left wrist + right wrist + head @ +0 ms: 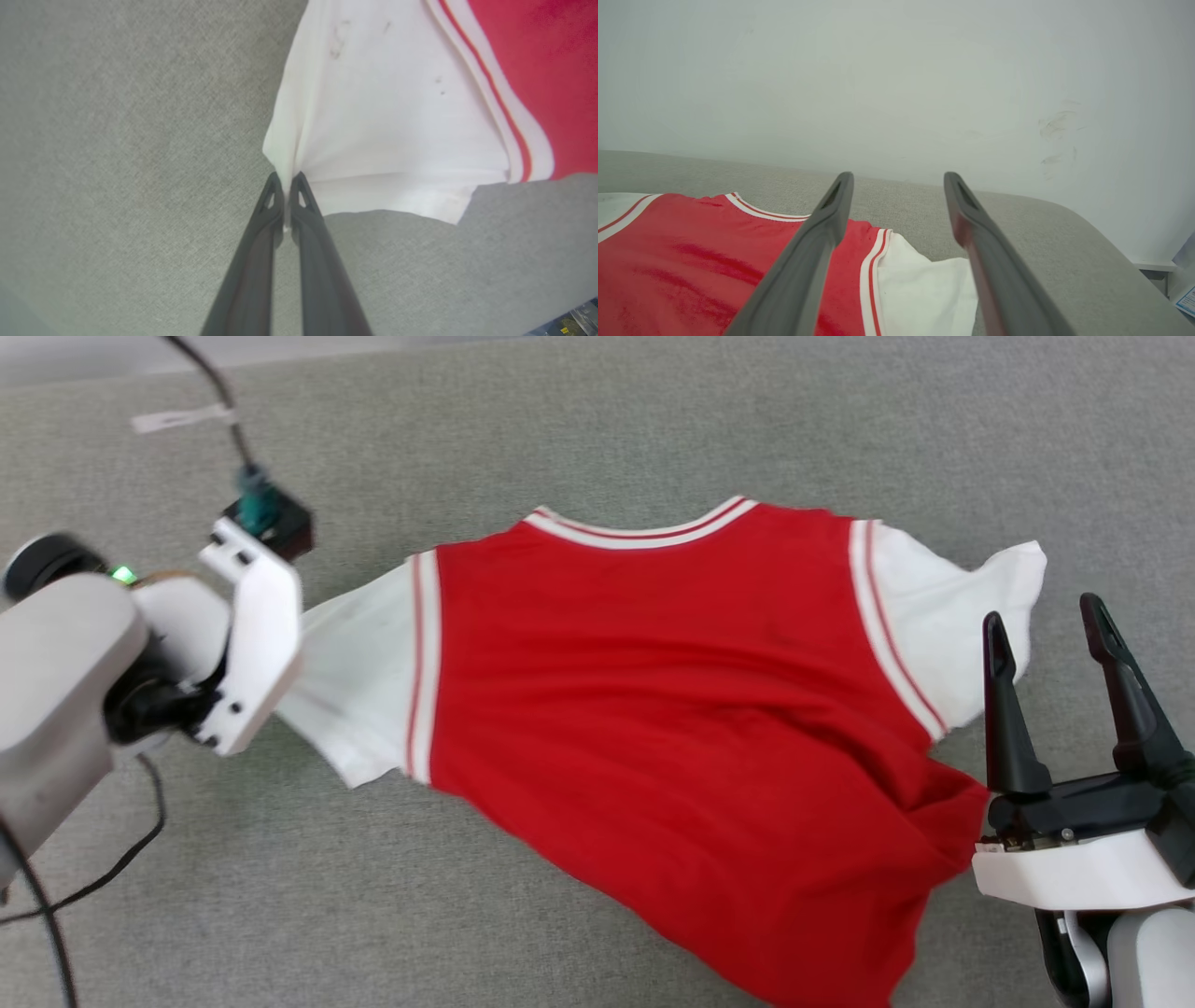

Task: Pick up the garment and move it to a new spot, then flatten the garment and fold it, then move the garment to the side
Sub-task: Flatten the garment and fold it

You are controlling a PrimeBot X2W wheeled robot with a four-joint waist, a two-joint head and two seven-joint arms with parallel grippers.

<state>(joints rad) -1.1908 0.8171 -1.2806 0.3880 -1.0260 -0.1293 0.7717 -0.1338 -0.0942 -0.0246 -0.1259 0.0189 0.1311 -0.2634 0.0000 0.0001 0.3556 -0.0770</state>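
Garment of red jersey cloth [691, 709], with short white sleeves and red-and-white stripe trim, lies spread on the grey woven fabric surface [597, 420]. Its collar points away from the robot and its hem is bunched and skewed. The left gripper [286, 179] has its two dark fingers pressed together on the edge of the white sleeve [387, 116] at the robot's left, and the cloth puckers into the pinch. The right gripper [1042, 609] stands with fingers apart just beside the other sleeve and the hem corner, holding nothing. The cloth looks light and limp, likely to wrinkle and to sag between two holds, but not fragile. The firmest holds are probably the seamed edges: sleeve hem, shoulder trim or a bottom corner, pinching both layers.
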